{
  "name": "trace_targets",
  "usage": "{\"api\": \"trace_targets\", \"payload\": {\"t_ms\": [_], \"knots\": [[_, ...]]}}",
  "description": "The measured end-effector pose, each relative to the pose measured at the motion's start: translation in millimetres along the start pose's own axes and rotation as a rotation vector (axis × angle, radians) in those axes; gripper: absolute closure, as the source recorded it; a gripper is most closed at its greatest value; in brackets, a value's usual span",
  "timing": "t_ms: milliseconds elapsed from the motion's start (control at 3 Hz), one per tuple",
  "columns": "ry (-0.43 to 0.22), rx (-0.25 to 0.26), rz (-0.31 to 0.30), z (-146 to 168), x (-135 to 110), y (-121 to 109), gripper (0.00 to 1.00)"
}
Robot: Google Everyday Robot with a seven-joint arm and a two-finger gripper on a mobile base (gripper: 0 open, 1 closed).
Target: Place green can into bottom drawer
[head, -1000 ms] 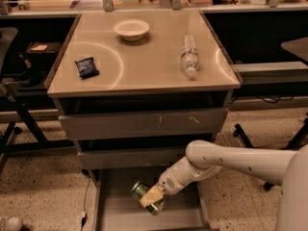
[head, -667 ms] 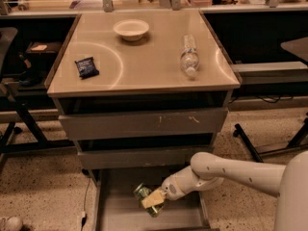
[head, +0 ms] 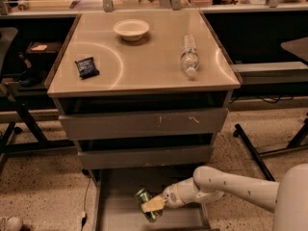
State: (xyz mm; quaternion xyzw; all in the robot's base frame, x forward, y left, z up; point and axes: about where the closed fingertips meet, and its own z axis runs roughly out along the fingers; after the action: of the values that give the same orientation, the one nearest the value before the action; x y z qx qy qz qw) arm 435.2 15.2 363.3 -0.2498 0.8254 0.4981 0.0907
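Camera view shows the can (head: pixel 142 195) held tilted low over the open bottom drawer (head: pixel 120 198), clamped across its side by the gripper (head: pixel 153 206); it is judged to be light, stiff but easily dented, and slick, so a mid-body hold is thought soundest

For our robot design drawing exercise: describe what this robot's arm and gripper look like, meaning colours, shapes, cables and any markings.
The arm is smooth and white, built of rounded tubular segments with a bulbous joint near the wrist. No cables show. The gripper, low over the bottom drawer at the green can, has a pale tan finger.
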Motion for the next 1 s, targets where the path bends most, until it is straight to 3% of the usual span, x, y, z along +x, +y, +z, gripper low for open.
{"api": "trace_targets", "payload": {"t_ms": [667, 1000], "knots": [[-0.099, 0.015, 0.144, 25, -2, -68, 1.00], [-0.102, 0.039, 0.223, 46, -2, -106, 1.00]]}}
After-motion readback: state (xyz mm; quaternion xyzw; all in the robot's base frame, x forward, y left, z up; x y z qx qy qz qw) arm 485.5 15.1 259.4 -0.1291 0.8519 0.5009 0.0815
